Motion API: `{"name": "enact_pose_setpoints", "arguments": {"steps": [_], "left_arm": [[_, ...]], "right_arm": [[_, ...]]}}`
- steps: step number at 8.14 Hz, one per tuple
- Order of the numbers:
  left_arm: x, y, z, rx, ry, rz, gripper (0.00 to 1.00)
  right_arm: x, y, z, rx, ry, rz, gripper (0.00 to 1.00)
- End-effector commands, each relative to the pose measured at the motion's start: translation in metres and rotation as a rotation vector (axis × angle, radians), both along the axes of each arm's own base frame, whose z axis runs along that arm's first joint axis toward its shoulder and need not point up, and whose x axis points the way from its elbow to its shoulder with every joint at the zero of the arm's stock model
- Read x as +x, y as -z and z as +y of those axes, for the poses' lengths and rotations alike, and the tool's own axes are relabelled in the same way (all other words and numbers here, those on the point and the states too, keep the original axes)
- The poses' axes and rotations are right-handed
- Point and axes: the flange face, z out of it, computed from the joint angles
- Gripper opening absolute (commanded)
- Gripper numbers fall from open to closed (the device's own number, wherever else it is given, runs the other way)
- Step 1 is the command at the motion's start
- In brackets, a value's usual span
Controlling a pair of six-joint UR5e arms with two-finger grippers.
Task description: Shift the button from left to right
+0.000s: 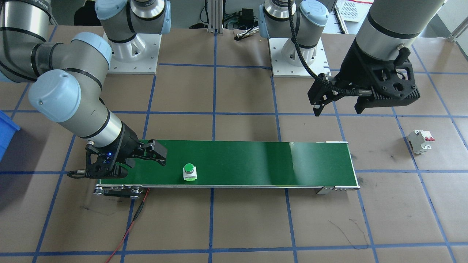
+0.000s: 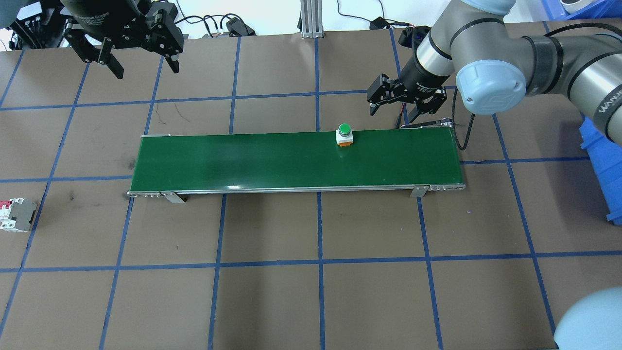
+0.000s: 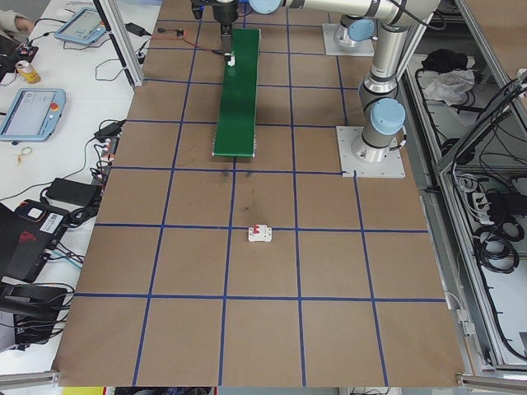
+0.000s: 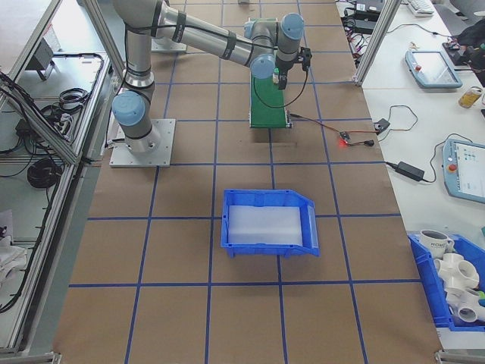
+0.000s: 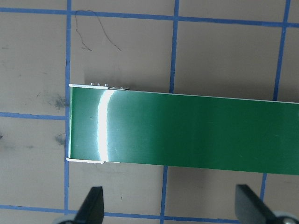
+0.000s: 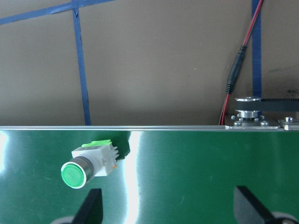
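Now, button (image 1: 189,172) upright on green belt (image 1: 256,160), just beside empty, open right hand (image 1: 142,162), left hand (image 2: 141,61) open, well apart

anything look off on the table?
Only the circuit breaker: it lies on its side on the paper, off the conveyor belt, beyond its left end. The button sits upright on the belt.

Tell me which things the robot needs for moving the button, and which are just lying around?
For the job:
- button, on the green conveyor belt
- right gripper, open, beside the button
- left gripper, open, hanging clear of the belt's other end

Just lying about:
- white circuit breaker
- blue bin
- red wire
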Motion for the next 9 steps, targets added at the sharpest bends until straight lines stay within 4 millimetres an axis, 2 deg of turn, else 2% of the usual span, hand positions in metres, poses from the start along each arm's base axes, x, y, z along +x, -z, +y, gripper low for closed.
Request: {"name": "enact_pose_setpoints", "arguments": {"steps": [1, 5, 6, 7, 8, 9], "left_arm": [[0.0, -0.002, 0.002, -0.004, -0.004, 0.011, 1.0], [-0.001, -0.004, 0.006, -0.007, -0.003, 0.005, 1.0], [-0.001, -0.003, 0.006, -0.006, -0.002, 0.011, 1.0], [-0.001, 0.002, 0.006, 0.004, -0.002, 0.01, 1.0], [-0.001, 0.004, 0.008, 0.007, -0.002, 0.01, 1.0], [-0.001, -0.001, 0.009, -0.005, -0.001, 0.008, 1.0]], "right_arm": [[0.004, 0.012, -0.01, -0.015, 0.036, -0.035, 1.0], [0.003, 0.038, -0.021, -0.013, 0.033, -0.021, 1.0], [0.001, 0.047, -0.021, -0.005, 0.011, 0.001, 1.0], [-0.008, 0.064, -0.011, 0.017, -0.055, 0.098, 1.0], [-0.011, 0.07, -0.007, 0.024, -0.086, 0.125, 0.92], [-0.012, 0.069, -0.005, 0.024, -0.097, 0.135, 0.7]]}}
